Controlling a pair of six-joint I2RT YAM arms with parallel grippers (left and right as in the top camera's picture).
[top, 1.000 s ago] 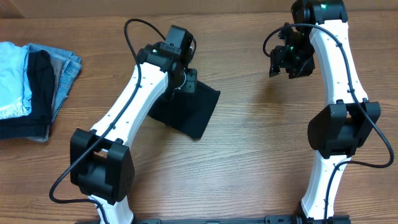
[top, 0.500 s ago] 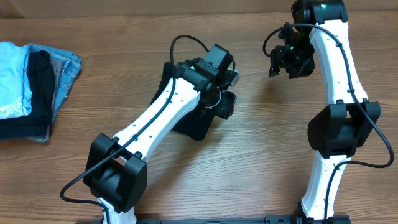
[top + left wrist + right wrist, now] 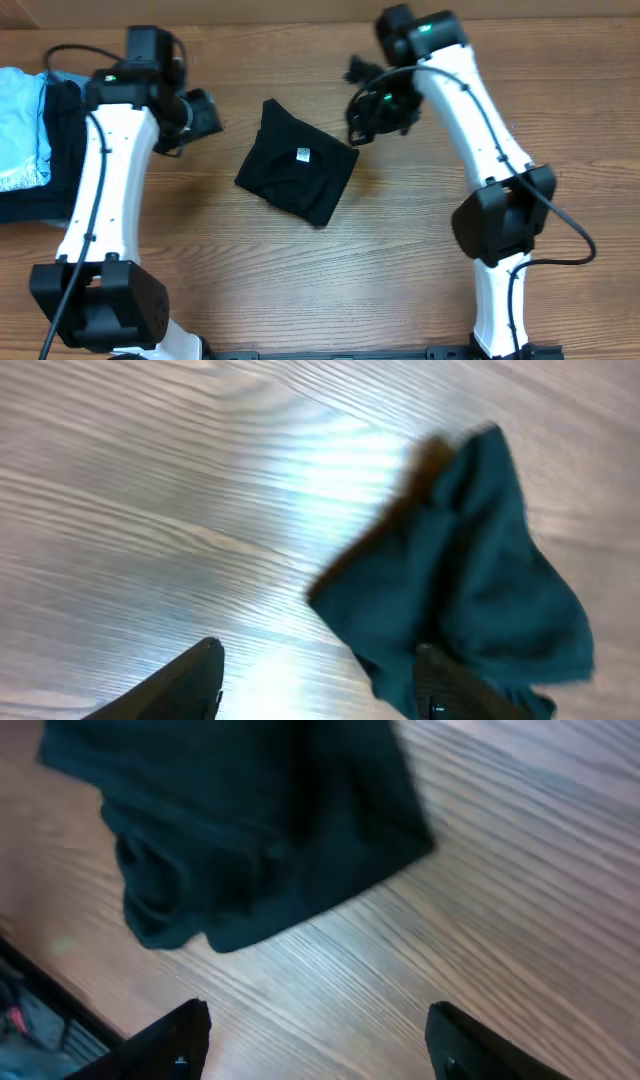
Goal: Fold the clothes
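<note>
Overhead: shows the clothes (image 3: 290, 185) folded into a black square on the surface (image 3: 400, 260) of brown wood grain; white tag (image 3: 304, 155) on top, print too small to read. Sets the left tool (image 3: 208, 115) well apart, the right tool (image 3: 362, 125) near the opposite corner, a stack (image 3: 15, 120) at the left edge.

Left wrist: left tool (image 3: 320, 685) spread, empty, clothes (image 3: 480, 590) beside one finger.

Right wrist: right tool (image 3: 325, 1040) spread, empty, clothes (image 3: 250, 820) just beyond.
</note>
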